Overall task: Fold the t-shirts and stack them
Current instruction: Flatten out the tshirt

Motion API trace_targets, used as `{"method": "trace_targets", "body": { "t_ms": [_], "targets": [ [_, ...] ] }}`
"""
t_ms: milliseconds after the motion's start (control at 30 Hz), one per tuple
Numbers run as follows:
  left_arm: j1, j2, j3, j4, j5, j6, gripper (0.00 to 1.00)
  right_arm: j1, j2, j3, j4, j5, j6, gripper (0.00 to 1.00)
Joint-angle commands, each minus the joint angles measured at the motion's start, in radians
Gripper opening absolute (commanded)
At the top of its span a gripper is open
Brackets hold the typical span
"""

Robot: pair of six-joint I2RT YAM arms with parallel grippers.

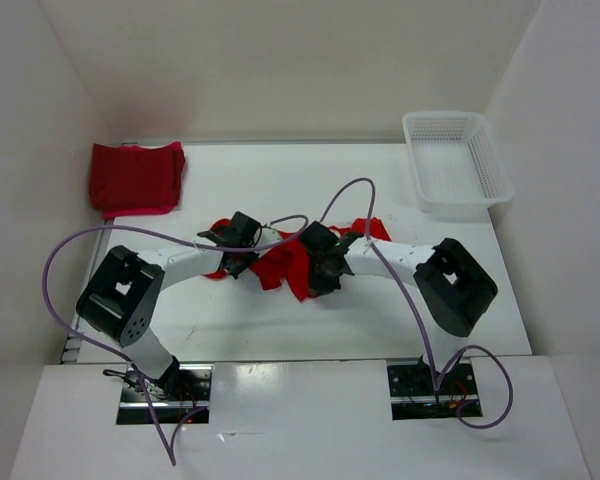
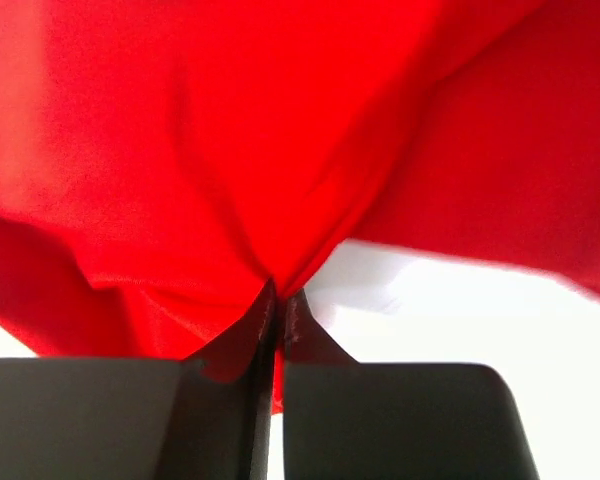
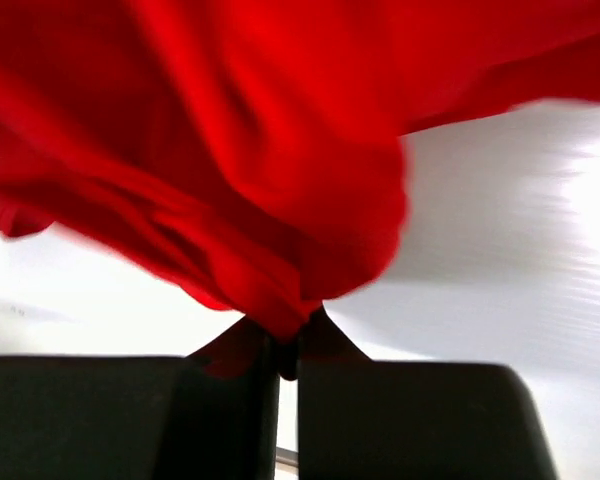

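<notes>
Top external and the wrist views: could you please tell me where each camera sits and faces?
Top external: above and behind the robot, looking down on the table; left arm and right arm show.
Left wrist: on the left arm, looking along the shut left gripper at the bright red t-shirt.
Right wrist: likewise, right gripper pinching that shirt.
Shared: all three see that shirt.

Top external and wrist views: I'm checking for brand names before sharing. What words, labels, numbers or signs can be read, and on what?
None can be read in any view. The bright red t-shirt, the folded t-shirts, the white mesh basket and the table show no lettering.
</notes>
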Motion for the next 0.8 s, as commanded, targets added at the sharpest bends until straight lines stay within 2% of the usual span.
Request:
{"method": "trace_targets", "body": {
  "t_ms": [0, 67, 133, 167, 200, 233, 300, 333, 433, 500, 600, 667, 767],
  "targets": [
    [0.056, -0.048, 0.037, -0.073, -0.009, 0.0, 0.0, -0.078, -0.094, 0.03, -0.064, 0.078, -0.036, 0.0],
    [0.114, -0.114, 0.085, -0.092, -0.009, 0.026, 0.0, -0.171, -0.149, 0.115, -0.134, 0.115, -0.083, 0.0],
    [0.16, -0.167, 0.209, -0.092, -0.033, 0.085, 0.0, -0.26, -0.159, 0.215, -0.185, 0.182, -0.175, 0.0],
    [0.209, -0.178, 0.267, -0.101, -0.033, 0.103, 0.0, -0.355, -0.159, 0.338, -0.219, 0.195, -0.204, 0.0],
    [0.229, -0.178, 0.334, -0.125, -0.042, 0.131, 0.0, -0.395, -0.159, 0.408, -0.233, 0.204, -0.255, 0.0],
    [0.248, -0.168, 0.498, -0.147, -0.042, 0.131, 0.0, -0.423, -0.148, 0.558, -0.247, 0.214, -0.273, 0.0],
    [0.275, -0.143, 0.656, -0.203, -0.042, 0.14, 0.0, -0.439, -0.119, 0.713, -0.294, 0.295, -0.307, 0.0],
    [0.275, -0.143, 0.783, -0.22, -0.042, 0.163, 0.0, -0.439, -0.119, 0.849, -0.31, 0.329, -0.335, 0.0],
    [0.275, -0.12, 0.928, -0.285, -0.064, 0.174, 0.0, -0.411, -0.096, 1.041, -0.366, 0.437, -0.355, 0.0],
    [0.285, -0.12, 1.034, -0.345, -0.064, 0.163, 0.0, -0.411, -0.129, 1.079, -0.376, 0.463, -0.355, 0.0],
    [0.294, -0.146, 1.042, -0.409, -0.064, 0.163, 0.0, -0.411, -0.224, 1.007, -0.351, 0.439, -0.355, 0.0],
    [0.294, -0.189, 0.986, -0.449, -0.033, 0.192, 0.0, -0.411, -0.264, 0.897, -0.342, 0.393, -0.355, 0.0],
    [0.294, -0.262, 0.813, -0.504, 0.019, 0.217, 0.0, -0.411, -0.321, 0.722, -0.403, 0.359, -0.355, 0.0]
  ]
}}
